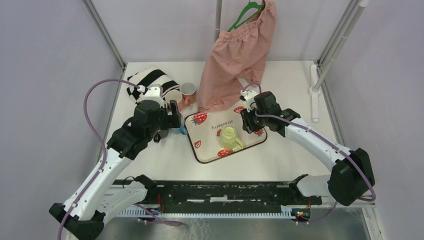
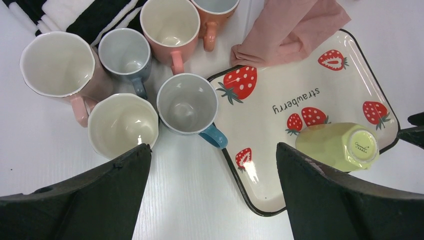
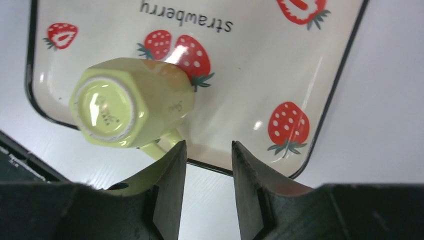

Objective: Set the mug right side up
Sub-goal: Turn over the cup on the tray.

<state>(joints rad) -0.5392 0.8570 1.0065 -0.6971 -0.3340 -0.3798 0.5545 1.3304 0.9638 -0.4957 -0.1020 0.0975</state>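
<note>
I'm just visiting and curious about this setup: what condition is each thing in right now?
yellow mug: upside down on the tray, not gripped.
tray: lying flat.
six other mugs: upright, empty.
pink shorts: hanging from a hanger, hem draped onto the tray.
left gripper: wide open, empty.
right gripper: partly open, empty, beside the mug's handle.

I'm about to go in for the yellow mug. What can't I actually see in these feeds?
Right wrist: the handle of the yellow mug runs behind a finger of the right gripper. Its mouth faces the tray, so the inside is unseen.
Left wrist: the handle is hidden behind the mug's own body.
Top external: most of the other mugs are covered by the left arm.
</note>
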